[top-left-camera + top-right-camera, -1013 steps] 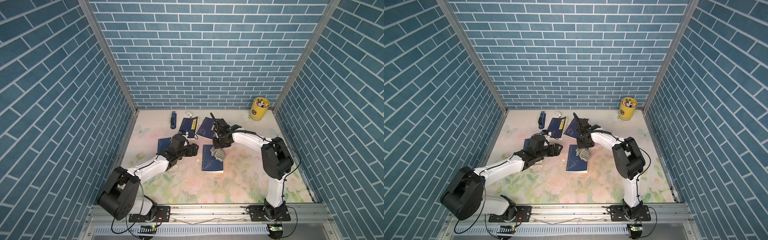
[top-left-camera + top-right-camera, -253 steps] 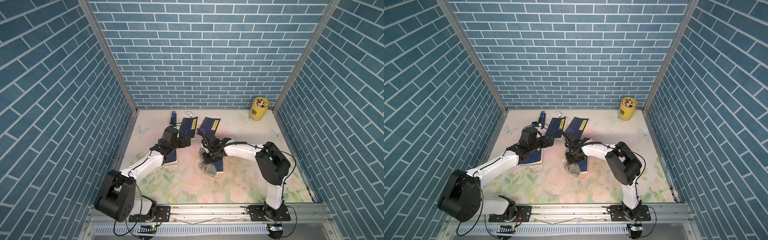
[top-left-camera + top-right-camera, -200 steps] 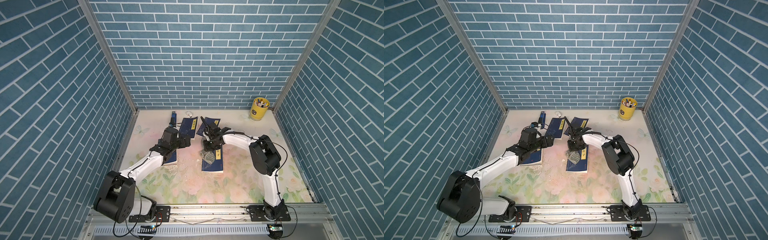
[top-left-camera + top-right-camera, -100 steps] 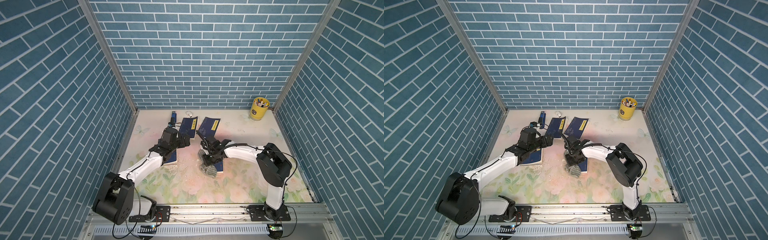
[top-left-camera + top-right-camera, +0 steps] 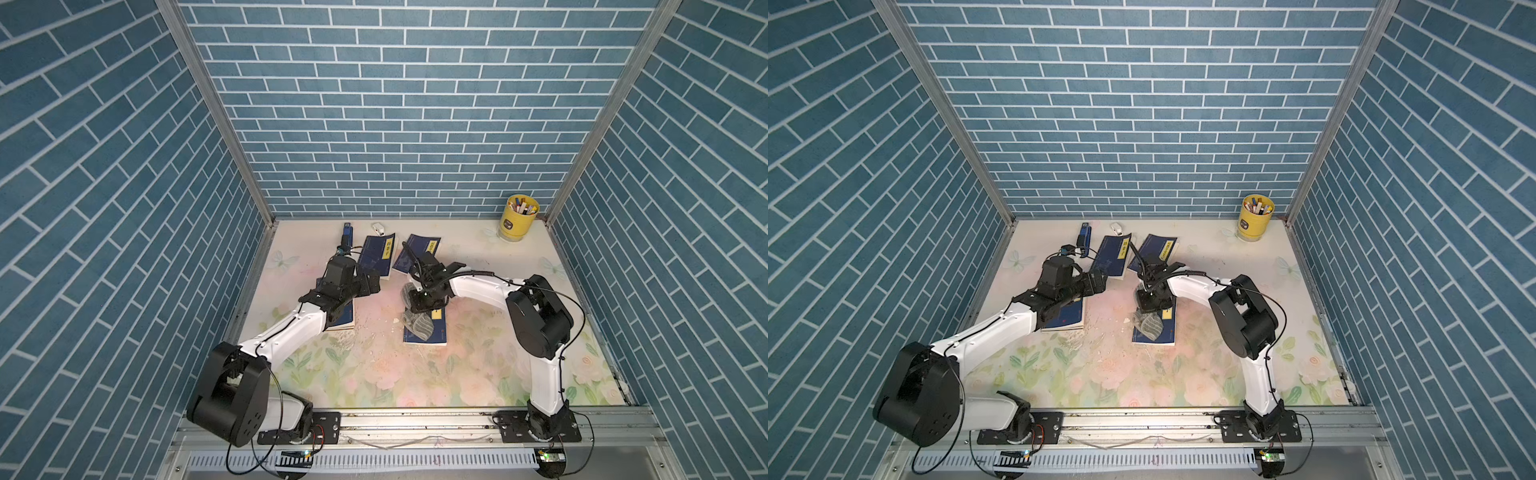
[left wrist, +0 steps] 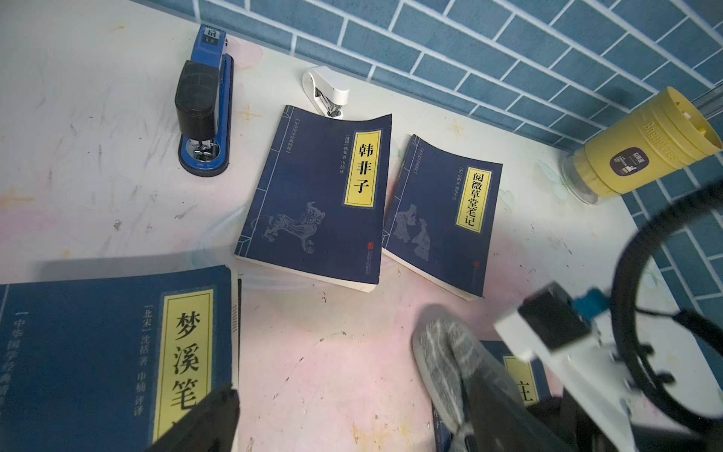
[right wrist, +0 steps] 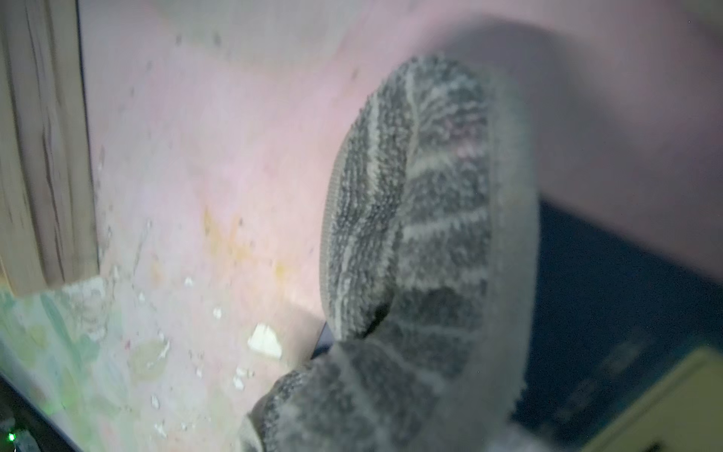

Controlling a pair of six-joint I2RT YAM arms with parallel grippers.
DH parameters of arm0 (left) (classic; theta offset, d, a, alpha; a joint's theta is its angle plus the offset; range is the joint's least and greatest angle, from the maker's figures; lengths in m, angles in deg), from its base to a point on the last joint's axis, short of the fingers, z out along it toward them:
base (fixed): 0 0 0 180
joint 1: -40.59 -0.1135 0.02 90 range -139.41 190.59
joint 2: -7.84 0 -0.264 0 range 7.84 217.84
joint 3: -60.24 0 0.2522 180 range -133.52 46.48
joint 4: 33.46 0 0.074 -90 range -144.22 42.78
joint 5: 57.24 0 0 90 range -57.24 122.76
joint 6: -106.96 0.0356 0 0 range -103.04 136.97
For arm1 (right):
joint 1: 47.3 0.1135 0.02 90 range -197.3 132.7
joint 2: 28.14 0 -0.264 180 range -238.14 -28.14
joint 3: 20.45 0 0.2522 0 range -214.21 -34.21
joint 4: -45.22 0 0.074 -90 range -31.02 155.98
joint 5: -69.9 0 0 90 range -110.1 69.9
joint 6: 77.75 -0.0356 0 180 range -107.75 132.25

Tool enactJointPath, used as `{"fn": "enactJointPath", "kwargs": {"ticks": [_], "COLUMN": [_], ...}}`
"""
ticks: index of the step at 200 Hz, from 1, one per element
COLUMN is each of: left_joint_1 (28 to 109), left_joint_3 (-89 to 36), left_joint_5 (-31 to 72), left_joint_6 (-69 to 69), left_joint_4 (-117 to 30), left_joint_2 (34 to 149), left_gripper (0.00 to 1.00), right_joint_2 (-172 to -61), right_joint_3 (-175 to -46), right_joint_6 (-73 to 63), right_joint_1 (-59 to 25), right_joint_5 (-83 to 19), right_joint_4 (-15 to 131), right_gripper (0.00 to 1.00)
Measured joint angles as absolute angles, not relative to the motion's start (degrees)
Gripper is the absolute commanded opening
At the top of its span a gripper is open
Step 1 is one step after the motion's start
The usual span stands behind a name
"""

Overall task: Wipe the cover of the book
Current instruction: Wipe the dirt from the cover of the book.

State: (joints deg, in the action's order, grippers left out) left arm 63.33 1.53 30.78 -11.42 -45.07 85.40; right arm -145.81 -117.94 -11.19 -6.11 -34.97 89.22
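The book (image 5: pixel 438 332) (image 5: pixel 1165 332), dark blue with a yellow label, lies flat at mid-table. A grey striped cloth (image 5: pixel 419 326) (image 5: pixel 1148 324) lies on its left half and hangs over its left edge. My right gripper (image 5: pixel 428 299) (image 5: pixel 1152 301) presses down on the cloth, shut on it. In the right wrist view the cloth (image 7: pixel 422 235) hides the fingers, with the blue cover (image 7: pixel 606 293) beside it. My left gripper (image 5: pixel 372 284) (image 6: pixel 352 422) is open, holding nothing, hovering between a second blue book (image 5: pixel 343 318) (image 6: pixel 98 352) and the cloth (image 6: pixel 442 360).
Two more blue books (image 6: pixel 317 203) (image 6: pixel 442 219) lie toward the back wall, with a blue stapler (image 6: pixel 203 101) and a white stapler (image 6: pixel 326 92) behind them. A yellow pen cup (image 5: pixel 517 220) stands in the back right corner. Small white crumbs (image 7: pixel 266 340) dot the mat left of the book.
My right gripper has swept the cloth back and forth along the book, toward the near end and now partway back toward the far end. The left arm has risen a little and moved sideways.
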Motion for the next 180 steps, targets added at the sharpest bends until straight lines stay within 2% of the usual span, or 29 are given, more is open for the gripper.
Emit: {"fn": "enactJointPath", "kwargs": {"ticks": [22,45,77,128,159,180], "left_joint_1": [63.3,63.3,63.3,63.3,63.3,63.3], "left_joint_3": [1.5,1.5,1.5,1.5,1.5,1.5], "left_joint_5": [31.0,31.3,31.5,31.7,31.5,31.3], "left_joint_6": [-11.7,-11.8,-12.0,-12.0,-12.1,-12.2], "left_joint_4": [-45.1,-45.1,-45.1,-44.7,-44.7,-44.6], "left_joint_2": [85.0,85.0,85.0,86.1,87.1,87.1], "left_gripper": [0.97,0.97,0.97,0.97,0.97,0.97], "right_joint_2": [-150.3,-150.8,-145.0,-132.5,-131.5,-134.0], "right_joint_3": [-124.8,-125.4,-116.3,-99.1,-97.5,-100.8], "right_joint_6": [-9.7,-8.8,-8.9,-13.0,-14.3,-14.0], "right_joint_1": [-7.9,-7.6,-5.5,2.3,-0.6,-4.9], "right_joint_5": [-35.1,-34.9,-34.5,-33.9,-35.3,-35.8], "right_joint_4": [90.8,91.2,88.4,86.3,85.2,85.9], "right_gripper": [0.00,0.00,0.00,0.00,0.00,0.00]}}
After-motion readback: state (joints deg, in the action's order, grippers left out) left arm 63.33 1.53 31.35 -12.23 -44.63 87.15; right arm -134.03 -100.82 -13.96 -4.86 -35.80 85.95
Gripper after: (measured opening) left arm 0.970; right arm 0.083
